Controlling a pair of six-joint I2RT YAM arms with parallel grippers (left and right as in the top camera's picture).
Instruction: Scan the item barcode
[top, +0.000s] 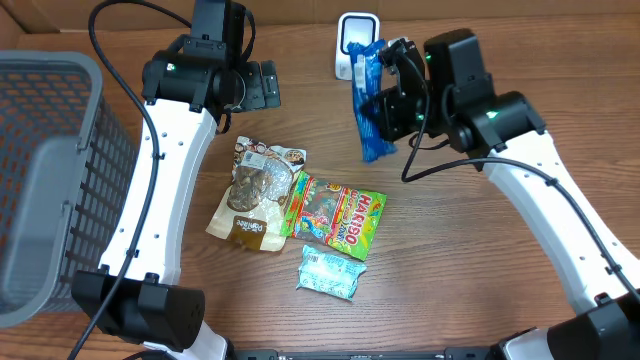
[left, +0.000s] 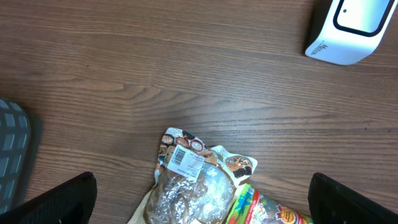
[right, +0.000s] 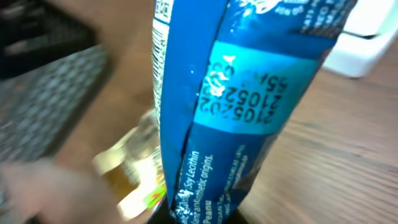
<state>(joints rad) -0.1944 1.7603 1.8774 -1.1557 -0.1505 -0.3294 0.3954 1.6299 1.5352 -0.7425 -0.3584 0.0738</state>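
Blue packet (top: 368, 105) clamped in right jaws beside scanner (top: 348, 40) edge; left jaws wide.

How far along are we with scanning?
Done: right gripper holds the blue plastic packet aloft, jaws shut on it. In hand: presenting it at the white barcode scanner. To do: the brown snack pouch, green Haribo bag and pale teal packet lie on the table; left gripper open.

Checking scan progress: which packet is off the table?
The blue packet, in the right gripper by the scanner; the other three lie on the table.
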